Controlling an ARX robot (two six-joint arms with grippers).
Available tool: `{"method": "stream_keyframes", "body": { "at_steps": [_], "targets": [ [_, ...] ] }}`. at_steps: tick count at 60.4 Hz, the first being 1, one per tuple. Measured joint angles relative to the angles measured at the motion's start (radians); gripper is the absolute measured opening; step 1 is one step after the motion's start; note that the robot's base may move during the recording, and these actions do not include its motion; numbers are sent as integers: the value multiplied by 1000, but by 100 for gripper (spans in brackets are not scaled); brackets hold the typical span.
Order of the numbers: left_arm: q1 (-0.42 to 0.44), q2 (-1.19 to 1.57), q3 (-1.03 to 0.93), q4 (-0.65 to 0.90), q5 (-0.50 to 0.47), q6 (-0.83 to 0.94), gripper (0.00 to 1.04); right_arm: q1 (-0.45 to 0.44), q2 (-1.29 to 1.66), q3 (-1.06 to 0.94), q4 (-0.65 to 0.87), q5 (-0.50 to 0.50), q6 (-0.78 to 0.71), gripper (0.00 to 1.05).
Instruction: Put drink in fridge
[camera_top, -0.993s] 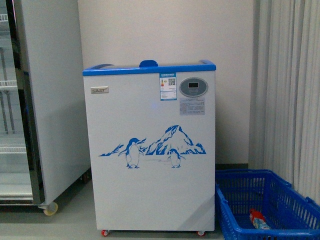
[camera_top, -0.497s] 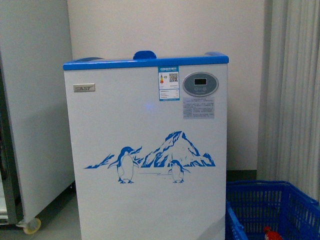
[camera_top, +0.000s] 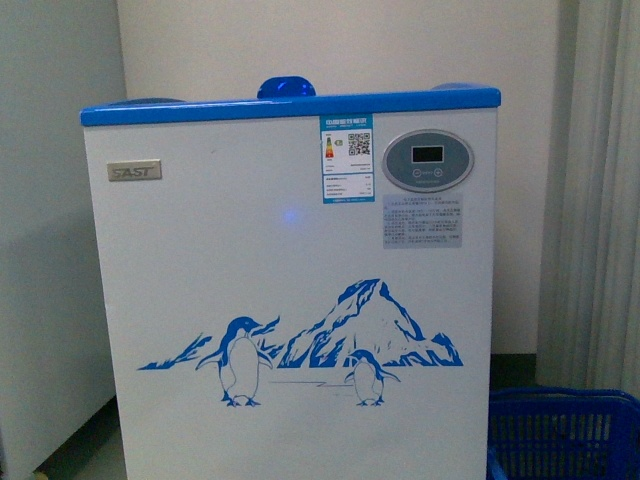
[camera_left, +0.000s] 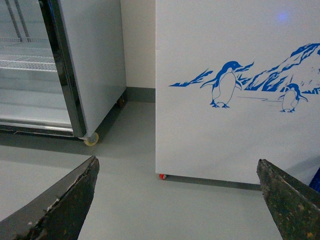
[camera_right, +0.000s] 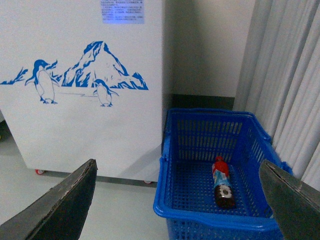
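Both grippers gape wide with nothing between the fingers, only the dark tips of the left gripper (camera_left: 177, 162) and right gripper (camera_right: 177, 164) in view. Past the right one the drink (camera_right: 222, 182) lies on its side in the blue basket (camera_right: 215, 220), just beside the fridge (camera_top: 290, 280). From the front the basket and the fridge's foot are cut off.

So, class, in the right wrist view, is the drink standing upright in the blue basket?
No, the drink lies on its side on the floor of the blue basket.
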Motion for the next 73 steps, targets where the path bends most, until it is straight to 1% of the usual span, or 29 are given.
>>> {"method": "stream_keyframes", "body": {
  "at_steps": [55, 58, 59, 60, 61, 63, 64, 67, 69, 71, 73],
  "targets": [
    [0, 2, 0, 0, 0, 0, 97, 0, 1, 0, 0, 2, 0, 97],
    [0, 2, 0, 0, 0, 0, 97, 20, 42, 24, -73, 98, 28, 97],
    [0, 2, 0, 0, 0, 0, 97, 34, 86, 56, -150, 161, 59, 97],
    [0, 3, 0, 0, 0, 0, 97, 37, 114, 73, -182, 190, 71, 97],
    [0, 2, 0, 0, -1, 0, 97, 34, 181, 108, -246, 253, 95, 97],
    [0, 2, 0, 0, 0, 0, 97, 17, 253, 136, -291, 305, 105, 97],
    [0, 2, 0, 0, 0, 0, 97, -6, 324, 152, -306, 346, 115, 97],
    [0, 2, 0, 0, 0, 0, 97, -65, 465, 166, -276, 370, 118, 97],
    [0, 2, 0, 0, 0, 0, 97, -110, 566, 172, -223, 376, 116, 97],
    [0, 2, 0, 0, 0, 0, 97, -153, 665, 176, -158, 375, 109, 97],
    [0, 2, 0, 0, 0, 0, 97, -210, 826, 189, -38, 378, 85, 97]
  ]
}}
